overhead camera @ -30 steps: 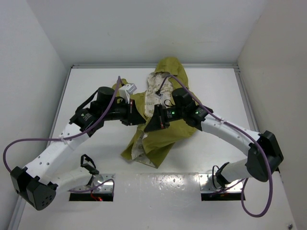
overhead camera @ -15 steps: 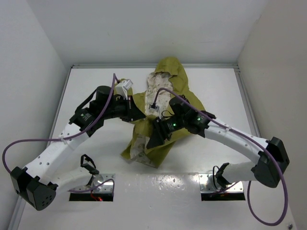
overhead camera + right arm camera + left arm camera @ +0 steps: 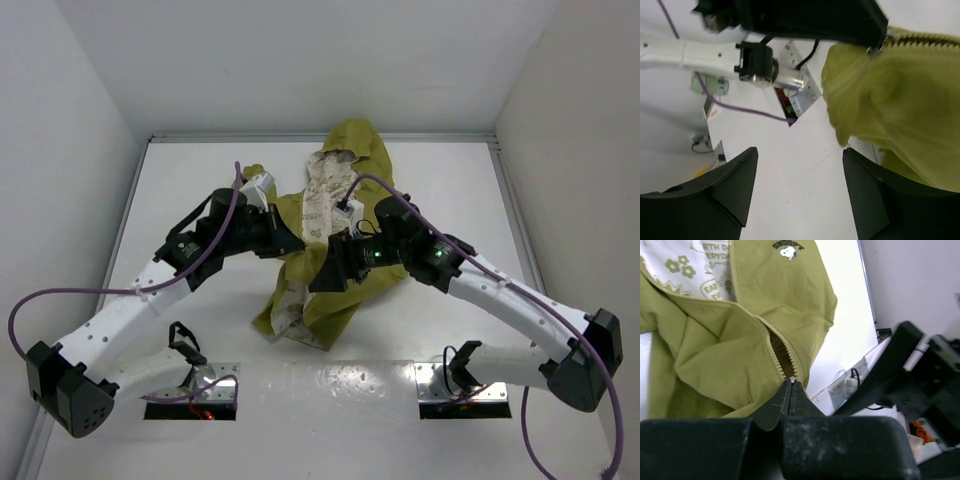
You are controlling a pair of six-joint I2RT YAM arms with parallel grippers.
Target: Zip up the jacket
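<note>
The olive-green hooded fabric jacket (image 3: 345, 215) lies crumpled at the centre of the white table (image 3: 200, 180), hood toward 12 o'clock. At its 9 o'clock the left gripper (image 3: 790, 386) pinches the zipper's lower end; near 6 o'clock the right gripper (image 3: 800, 160) gapes wide, empty.

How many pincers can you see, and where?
2: the left pincer shut on the jacket at the zipper's bottom end; the right pincer open near it, holding nothing.
</note>
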